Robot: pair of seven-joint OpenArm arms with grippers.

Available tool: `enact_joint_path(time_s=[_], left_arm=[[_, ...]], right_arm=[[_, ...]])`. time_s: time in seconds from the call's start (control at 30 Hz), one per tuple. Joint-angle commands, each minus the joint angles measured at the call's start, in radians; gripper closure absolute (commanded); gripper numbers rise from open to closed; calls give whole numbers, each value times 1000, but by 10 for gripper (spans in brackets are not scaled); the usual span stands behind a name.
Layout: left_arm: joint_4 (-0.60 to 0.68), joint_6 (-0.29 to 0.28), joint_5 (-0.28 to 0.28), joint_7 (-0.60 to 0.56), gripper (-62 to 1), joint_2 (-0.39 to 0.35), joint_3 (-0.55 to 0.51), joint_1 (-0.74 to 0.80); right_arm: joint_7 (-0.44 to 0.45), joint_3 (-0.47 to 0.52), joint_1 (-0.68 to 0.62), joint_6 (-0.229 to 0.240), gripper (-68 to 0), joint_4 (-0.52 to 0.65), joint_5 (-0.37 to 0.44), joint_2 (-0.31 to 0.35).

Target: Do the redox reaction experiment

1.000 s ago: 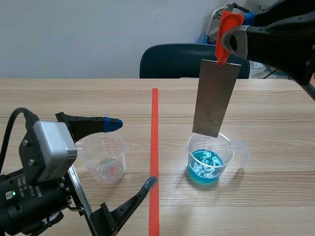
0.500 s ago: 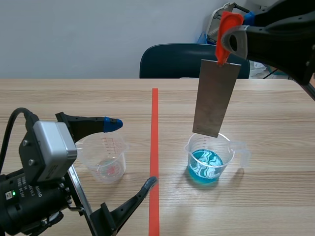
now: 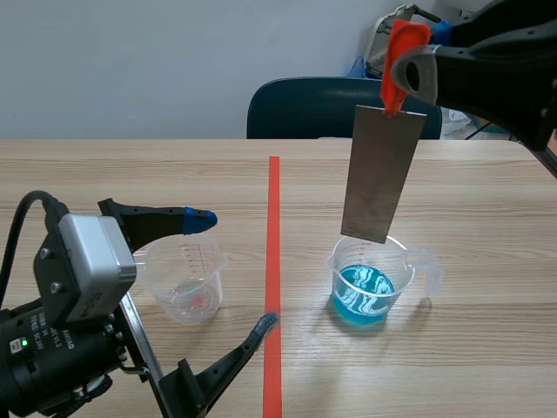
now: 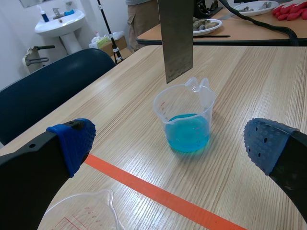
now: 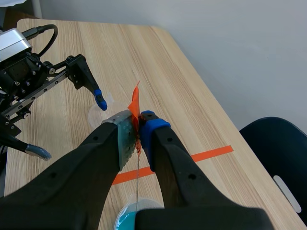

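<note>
Metal strip (image 3: pixel 383 174): one flat, rectangular grey plate with a dull matt face and square corners. It hangs upright over the right half of the counter (image 3: pixel 487 348), its lower edge just above the rim of the blue-filled cup and clear of the liquid. Judged thin, stiff and light. The bare faces look smooth and likely slippery, so the best hold is a pinch at the top edge, well away from the end meant for the solution.

Left pincer (image 3: pixel 233 272): fingers spread wide, holding nothing, low over the counter with blue dotted pads.

Empty cup (image 3: pixel 187 283): clear thin-walled plastic measuring cup with red graduations and a pouring lip, standing beside the left pincer. Judged light and easily tipped.

Tape line (image 3: pixel 273 226): orange-red mark running down the middle of the wood-grain counter.

Blue-filled cup (image 3: pixel 370 283): same clear plastic, with spout and handle, about a third full of blue liquid (image 3: pixel 364 292). Spill risk if knocked.

Right pincer (image 5: pixel 138 132): raised, closed above the strip's top edge, on an orange-red tab (image 3: pixel 402 48) that sticks up between the pads.
</note>
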Motion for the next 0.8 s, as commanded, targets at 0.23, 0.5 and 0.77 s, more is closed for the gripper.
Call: enact_joint_path(time_s=[0.23,0.5,0.77], left_arm=[[14,-3,-10,-17,-623,8,-2,8],[14,-3,-10,-17,-623,8,-2,8],[14,-3,-10,-17,-623,8,-2,8]], right_arm=[[-1,15,14,-2,-6,3,-8,0],[0,14,14,-2,-6,3,-12,0],[5,12,13,-2,-6,3,-30,0]])
